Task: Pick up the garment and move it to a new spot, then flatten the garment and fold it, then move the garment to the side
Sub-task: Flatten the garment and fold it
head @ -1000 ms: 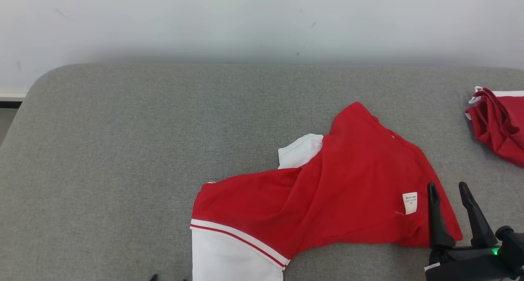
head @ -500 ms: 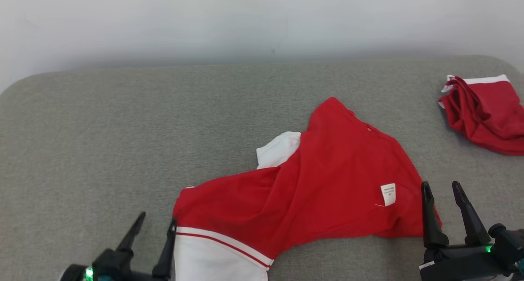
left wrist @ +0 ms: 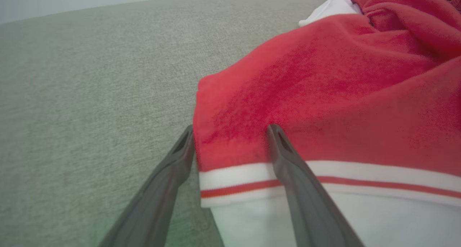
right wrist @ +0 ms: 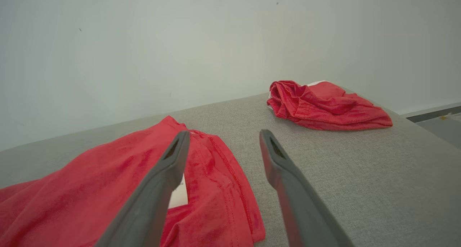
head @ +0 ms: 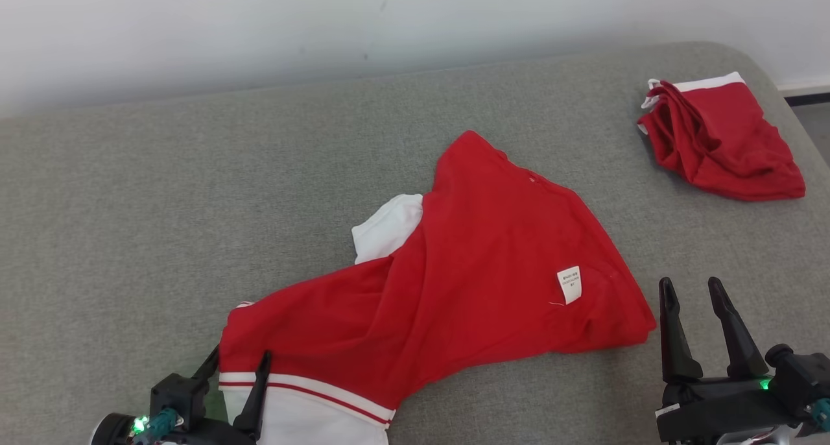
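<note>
Left wrist view: the left jaws stand wide open astride the near left corner of the garment (left wrist: 324,95), closed on nothing. One finger (left wrist: 169,178) lies over the grey bench (left wrist: 72,77) just beside the cloth edge. The other finger (left wrist: 299,182) crosses the white panel and the red-and-white stripe, its tip over the red cloth; whether it presses on the cloth I cannot tell.

From the head, the right jaws are equally wide and empty, their fingers (head: 674,328) over bare bench just beside the garment's right hem corner.

The garment (head: 467,270) lies crumpled and partly doubled over across the middle of the bench (head: 162,205), mostly red, running from the near left up toward the far right. A white label (head: 569,284) shows near its right end, and a white sleeve (head: 386,228) pokes out on the far side.

A second garment (head: 713,140), red with white trim, sits bunched at the far right corner, well apart. A pale wall (head: 259,30) runs behind the bench.
</note>
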### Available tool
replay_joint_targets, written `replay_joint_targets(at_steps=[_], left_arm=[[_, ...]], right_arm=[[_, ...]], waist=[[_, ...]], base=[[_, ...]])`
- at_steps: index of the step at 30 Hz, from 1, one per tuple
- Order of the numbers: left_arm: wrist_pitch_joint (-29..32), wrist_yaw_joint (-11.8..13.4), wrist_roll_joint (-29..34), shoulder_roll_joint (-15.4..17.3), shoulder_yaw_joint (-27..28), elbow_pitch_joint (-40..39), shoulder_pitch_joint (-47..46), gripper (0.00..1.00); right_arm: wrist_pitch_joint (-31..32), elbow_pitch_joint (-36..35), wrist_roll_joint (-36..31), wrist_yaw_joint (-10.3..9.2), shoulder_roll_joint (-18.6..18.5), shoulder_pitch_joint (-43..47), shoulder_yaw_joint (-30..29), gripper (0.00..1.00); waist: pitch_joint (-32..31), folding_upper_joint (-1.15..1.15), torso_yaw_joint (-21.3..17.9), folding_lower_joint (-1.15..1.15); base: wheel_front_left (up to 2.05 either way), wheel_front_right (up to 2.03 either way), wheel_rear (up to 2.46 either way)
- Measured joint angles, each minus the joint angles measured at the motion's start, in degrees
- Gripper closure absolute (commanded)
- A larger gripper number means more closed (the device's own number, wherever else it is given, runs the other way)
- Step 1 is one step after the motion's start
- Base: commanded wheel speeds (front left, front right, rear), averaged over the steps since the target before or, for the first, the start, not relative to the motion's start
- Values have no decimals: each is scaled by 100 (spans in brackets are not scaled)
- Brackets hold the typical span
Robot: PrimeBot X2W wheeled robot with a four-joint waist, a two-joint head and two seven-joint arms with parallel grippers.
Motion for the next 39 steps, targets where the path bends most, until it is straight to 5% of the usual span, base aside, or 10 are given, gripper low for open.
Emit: replay_joint_targets(at_steps=[2, 3, 4, 5, 18, 19, 21, 39], left_arm=[[24, -4, -74, -2, -54, 192, -74, 0], [36, -4, -112, -1, -85, 268, -109, 22], [26, -5, -140, 4, -115, 343, -152, 54], [1, -7, -172, 12, -140, 388, -203, 100], [-256, 105, -334, 130, 214, 734, -699, 100], [-267, 105, -334, 147, 225, 804, -701, 88], [-278, 105, -331, 144, 230, 888, -705, 0], [-296, 255, 412, -534, 1467, -1673, 783, 0]], right_arm=[[0, 7, -10, 0, 5, -15, 0, 0], [0, 5, -20, 0, 8, -22, -3, 0], [0, 7, -25, 0, 7, -29, -8, 0], [0, 5, -25, 0, 7, -35, -18, 0], [0, 67, -110, 0, -24, -140, -100, 0], [0, 88, -114, 0, -24, -140, -99, 0], [0, 111, -130, 0, -18, -148, -86, 0], [0, 78, -235, 0, -24, 18, 13, 0]], waist=[[42, 0, -49, 0], [59, 0, -68, 0], [72, 0, -83, 0], [82, 0, -95, 0], [-4, 0, -33, 0], [-14, 0, -36, 0], [-36, 0, -41, 0], [-520, 0, 383, -1]], base=[[0, 0, 0], [0, 0, 0], [0, 0, 0], [0, 0, 0], [0, 0, 0], [0, 0, 0], [0, 0, 0], [0, 0, 0]])
